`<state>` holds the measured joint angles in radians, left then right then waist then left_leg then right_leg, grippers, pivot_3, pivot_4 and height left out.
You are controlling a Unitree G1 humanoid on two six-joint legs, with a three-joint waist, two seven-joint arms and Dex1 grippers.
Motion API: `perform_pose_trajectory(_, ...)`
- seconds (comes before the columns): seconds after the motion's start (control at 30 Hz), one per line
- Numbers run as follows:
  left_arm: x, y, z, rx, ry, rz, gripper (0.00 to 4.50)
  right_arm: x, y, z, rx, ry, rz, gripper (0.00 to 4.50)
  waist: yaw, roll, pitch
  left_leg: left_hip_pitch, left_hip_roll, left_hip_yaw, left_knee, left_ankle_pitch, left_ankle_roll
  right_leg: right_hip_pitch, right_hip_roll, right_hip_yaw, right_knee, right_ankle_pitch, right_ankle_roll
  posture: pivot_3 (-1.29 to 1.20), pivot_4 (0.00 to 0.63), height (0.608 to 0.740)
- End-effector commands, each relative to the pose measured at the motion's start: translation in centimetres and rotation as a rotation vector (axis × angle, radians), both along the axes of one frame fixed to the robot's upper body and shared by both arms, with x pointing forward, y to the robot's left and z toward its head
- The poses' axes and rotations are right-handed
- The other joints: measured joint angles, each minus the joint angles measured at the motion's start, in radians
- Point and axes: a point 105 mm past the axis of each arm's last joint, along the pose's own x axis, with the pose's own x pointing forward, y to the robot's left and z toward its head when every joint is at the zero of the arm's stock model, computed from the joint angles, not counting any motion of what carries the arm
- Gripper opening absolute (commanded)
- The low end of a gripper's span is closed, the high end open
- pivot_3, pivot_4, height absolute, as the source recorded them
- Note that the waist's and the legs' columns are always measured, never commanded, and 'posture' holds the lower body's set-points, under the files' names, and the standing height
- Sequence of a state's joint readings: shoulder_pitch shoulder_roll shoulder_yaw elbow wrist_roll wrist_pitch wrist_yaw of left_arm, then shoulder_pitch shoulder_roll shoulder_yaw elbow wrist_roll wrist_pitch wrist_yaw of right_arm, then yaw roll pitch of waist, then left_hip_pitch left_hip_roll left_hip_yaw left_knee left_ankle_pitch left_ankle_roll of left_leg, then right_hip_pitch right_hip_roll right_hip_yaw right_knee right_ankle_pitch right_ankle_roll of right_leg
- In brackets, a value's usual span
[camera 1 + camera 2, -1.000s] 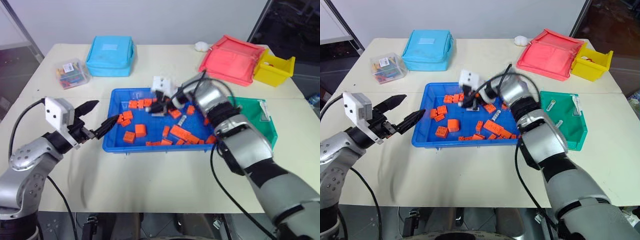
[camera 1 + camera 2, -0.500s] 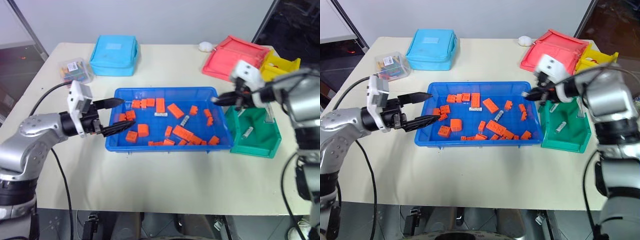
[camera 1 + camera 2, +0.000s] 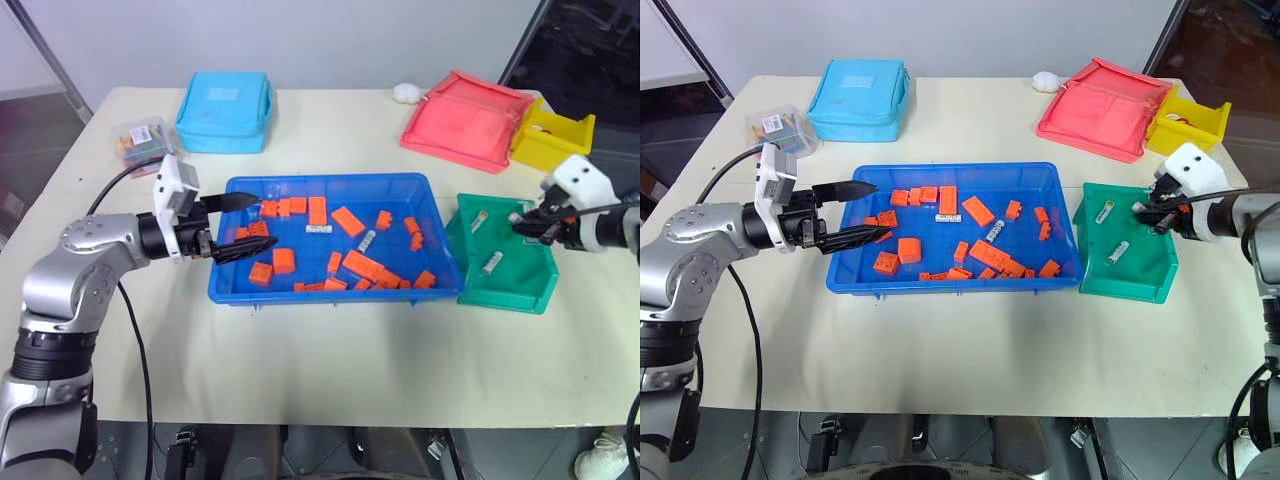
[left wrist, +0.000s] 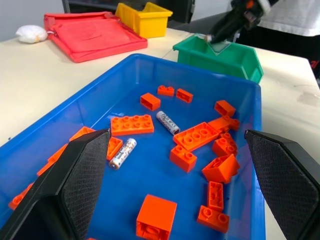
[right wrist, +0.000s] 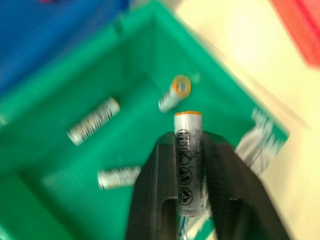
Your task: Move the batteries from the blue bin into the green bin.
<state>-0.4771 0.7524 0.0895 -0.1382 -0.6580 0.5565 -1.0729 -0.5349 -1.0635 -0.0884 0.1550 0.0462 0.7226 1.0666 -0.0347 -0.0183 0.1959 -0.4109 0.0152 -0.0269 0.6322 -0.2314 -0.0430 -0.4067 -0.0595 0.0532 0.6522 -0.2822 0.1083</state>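
Observation:
The blue bin (image 3: 330, 181) holds two silvery batteries (image 4: 122, 152) (image 4: 167, 122) among several orange bricks. My left gripper (image 3: 246, 224) is open and level, with its fingertips just over the bin's left rim and nothing between them. To the right of the blue bin stands the green bin (image 3: 530, 290), with three batteries (image 5: 93, 121) lying inside. Above the green bin's far right side, my right gripper (image 3: 522, 226) is shut on one battery (image 5: 187, 130), which sticks out past the fingertips.
A light-blue pouch (image 3: 222, 110) and a clear box of small items (image 3: 145, 145) lie at the back left. A red pouch (image 3: 465, 120), a yellow bin (image 3: 550, 135) and a small white object (image 3: 405, 93) are at the back right.
My right gripper has swung from the middle of the blue bin across to above the green bin, carrying a battery. My left gripper has turned in to the blue bin's left rim.

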Motion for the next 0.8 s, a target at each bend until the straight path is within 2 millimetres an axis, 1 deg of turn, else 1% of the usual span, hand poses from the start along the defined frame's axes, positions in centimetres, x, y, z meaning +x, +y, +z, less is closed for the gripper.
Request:
perform_pose_trajectory(0.03,-0.2,-0.1,1.0,0.004,-0.046,-0.012,4.5,0.1,-0.7,1.9,-0.056,-0.065,-0.009,3.0,-0.002,0.0,0.0,0.0,0.0,0.0,0.0,0.0,0.0,0.0,0.0,0.0,0.0,0.0,0.0,0.0,0.15,0.74)
perform_pose_trajectory(0.07,-0.3,0.0,1.0,0.004,-0.046,-0.009,4.5,0.3,-0.6,2.1,-0.059,-0.072,-0.005,3.58,-0.004,0.0,0.0,0.0,0.0,0.0,0.0,0.0,0.0,0.0,0.0,0.0,0.0,0.0,0.0,0.0,0.15,0.74)
perform_pose_trajectory(0.13,-0.3,0.1,1.0,0.005,-0.045,-0.004,4.5,0.6,-0.3,2.6,-0.062,-0.091,0.005,4.41,-0.007,0.0,0.0,0.0,0.0,0.0,0.0,0.0,0.0,0.0,0.0,0.0,0.0,0.0,0.0,0.0,0.15,0.74)
perform_pose_trajectory(0.2,-0.4,0.2,0.9,0.006,-0.044,0.007,4.5,1.4,0.9,4.2,-0.053,-0.152,0.032,4.41,-0.011,0.0,0.0,0.0,0.0,0.0,0.0,0.0,0.0,0.0,0.0,0.0,0.0,0.0,0.0,0.0,0.15,0.74)
perform_pose_trajectory(0.27,-0.4,0.5,0.9,0.007,-0.044,0.024,4.5,2.3,3.5,6.2,0.034,-0.225,0.088,4.41,-0.015,0.0,0.0,0.001,0.0,0.0,0.0,0.0,0.0,0.0,0.0,0.0,0.001,0.0,0.0,0.0,0.15,0.74)
perform_pose_trajectory(0.33,-0.3,0.8,1.0,0.006,-0.044,0.042,4.5,3.1,6.8,7.6,0.148,-0.267,0.169,4.41,-0.022,0.0,0.0,0.001,0.001,0.0,0.0,0.0,0.0,-0.001,0.001,0.001,0.001,0.0,0.0,0.0,0.15,0.74)
perform_pose_trajectory(0.4,-0.3,1.1,1.0,0.004,-0.044,0.063,4.5,3.6,10.3,8.2,0.251,-0.281,0.262,4.41,-0.022,0.0,0.0,0.001,0.001,-0.001,0.0,0.0,0.0,0.0,0.002,0.001,0.002,0.0,0.0,0.0,0.15,0.74)
perform_pose_trajectory(0.43,-0.3,1.3,1.0,0.002,-0.045,0.076,4.5,3.8,12.0,8.2,0.309,-0.275,0.304,4.41,-0.019,0.0,0.0,0.001,0.002,-0.002,0.0,0.0,0.0,0.0,0.003,0.0,0.002,0.0,0.0,0.0,0.15,0.74)
perform_pose_trajectory(0.47,-0.4,1.5,1.0,0.001,-0.046,0.088,4.5,4.0,13.5,8.0,0.357,-0.265,0.337,4.41,-0.017,0.0,0.0,0.001,0.002,-0.002,-0.001,0.0,0.0,0.0,0.003,0.0,0.002,0.0,0.0,0.0,0.15,0.74)
perform_pose_trajectory(0.5,-0.4,1.6,1.0,-0.005,-0.048,0.102,4.5,4.1,15.3,7.4,0.397,-0.244,0.382,4.41,-0.014,0.0,0.0,0.001,0.002,-0.002,0.0,0.0,0.0,0.0,0.003,0.0,0.002,0.0,0.0,0.0,0.15,0.74)
perform_pose_trajectory(0.57,-0.5,1.8,1.1,-0.013,-0.054,0.125,4.5,4.4,17.4,6.3,0.438,-0.216,0.426,4.41,-0.008,0.0,0.0,0.0,0.002,-0.002,0.0,0.0,0.0,-0.001,0.002,0.0,0.002,0.0,0.0,0.0,0.15,0.74)
perform_pose_trajectory(0.63,-0.7,2.0,1.2,-0.018,-0.06,0.144,4.5,4.7,19.0,5.2,0.457,-0.191,0.445,4.41,-0.003,0.0,0.0,-0.001,0.001,-0.002,0.0,0.0,0.0,-0.001,0.001,0.0,0.002,0.0,0.0,0.0,0.15,0.74)
perform_pose_trajectory(0.77,-1.5,2.2,1.2,-0.029,-0.062,0.182,4.5,4.6,22.9,1.3,0.483,-0.072,0.534,4.41,-0.001,-0.001,0.0,-0.001,-0.001,-0.002,0.001,0.0,0.0,0.0,-0.002,0.0,0.002,0.0,0.0,0.0,0.15,0.74)
perform_pose_trajectory(0.8,-1.7,2.2,1.1,-0.031,-0.061,0.19,4.5,4.6,23.5,0.4,0.486,-0.047,0.551,4.41,-0.004,-0.001,-0.001,-0.001,-0.001,-0.002,0.001,0.0,0.0,0.0,-0.002,0.0,0.002,0.0,0.0,0.0,0.15,0.74)
